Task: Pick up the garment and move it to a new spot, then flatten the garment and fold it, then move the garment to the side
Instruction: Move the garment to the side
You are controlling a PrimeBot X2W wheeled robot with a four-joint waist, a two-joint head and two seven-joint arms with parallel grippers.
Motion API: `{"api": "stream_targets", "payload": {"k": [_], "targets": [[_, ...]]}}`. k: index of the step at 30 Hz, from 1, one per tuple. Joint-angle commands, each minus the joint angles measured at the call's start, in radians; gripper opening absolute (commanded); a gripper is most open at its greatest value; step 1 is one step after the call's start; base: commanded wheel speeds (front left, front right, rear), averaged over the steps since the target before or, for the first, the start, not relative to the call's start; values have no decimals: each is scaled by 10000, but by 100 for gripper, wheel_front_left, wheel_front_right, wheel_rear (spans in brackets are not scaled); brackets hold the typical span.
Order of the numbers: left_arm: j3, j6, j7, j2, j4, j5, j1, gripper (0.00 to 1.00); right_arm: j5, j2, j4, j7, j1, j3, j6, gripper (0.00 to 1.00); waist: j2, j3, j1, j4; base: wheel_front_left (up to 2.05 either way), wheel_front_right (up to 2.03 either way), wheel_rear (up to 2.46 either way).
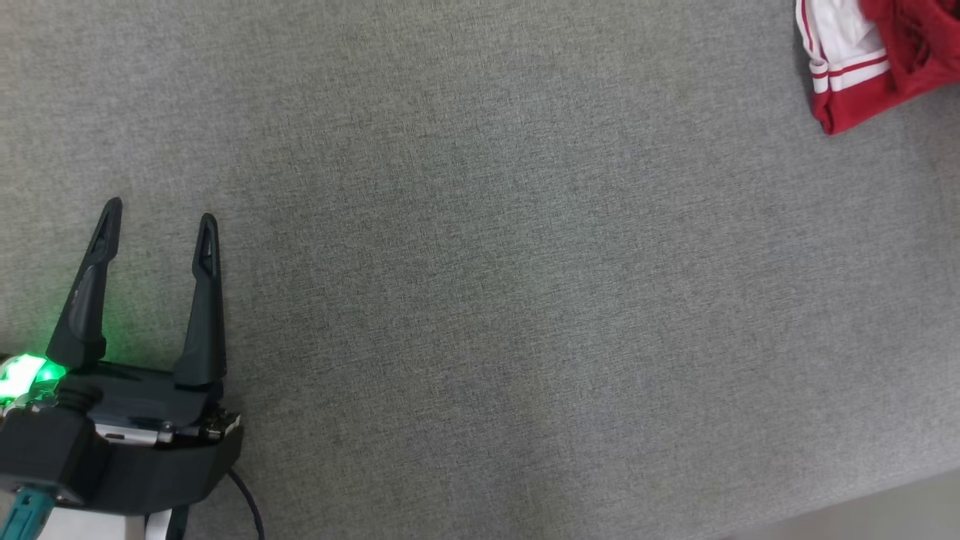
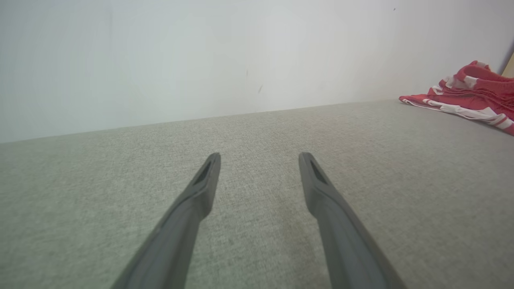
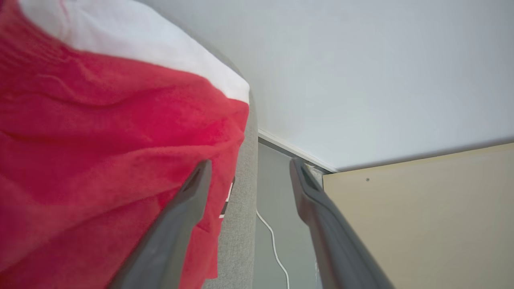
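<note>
The red, white-striped garment point(image 1: 922, 45) lies crumpled at the head view's upper right.

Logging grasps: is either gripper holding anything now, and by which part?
Nothing is held: left gripper and right gripper both open, garment lying beside the right one.

No legible text, small mark point(image 3: 228, 196) on garment point(image 3: 100, 140) (too blurred to read)

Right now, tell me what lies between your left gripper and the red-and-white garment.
Only bare grey fabric surface: the head view shows nothing else between the left gripper and the garment.
</note>
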Motion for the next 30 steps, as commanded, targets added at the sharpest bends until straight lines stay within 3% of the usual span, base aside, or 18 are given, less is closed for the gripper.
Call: {"api": "stream_targets", "payload": {"k": [1,7,18,30], "targets": [[87,88,42,19,443,-56,4,100,30,38,110,-123,-195,-71,-33,100,0,-164,0,0,0,0,0],[207,209,4,-116,750,-210,437,100,-241,504,304,-924,-98,-822,-33,100,0,-982,0,-36,0,0,0],[652,520,-21,-513,1259,-403,1344,100,-110,2052,120,-2863,1156,-2487,-33,100,0,-3016,0,168,0,0,0],[795,535,-23,-903,1688,-438,2299,100,-463,3683,-980,-3471,3628,-4036,-33,100,0,-4466,0,769,0,0,0]]}}
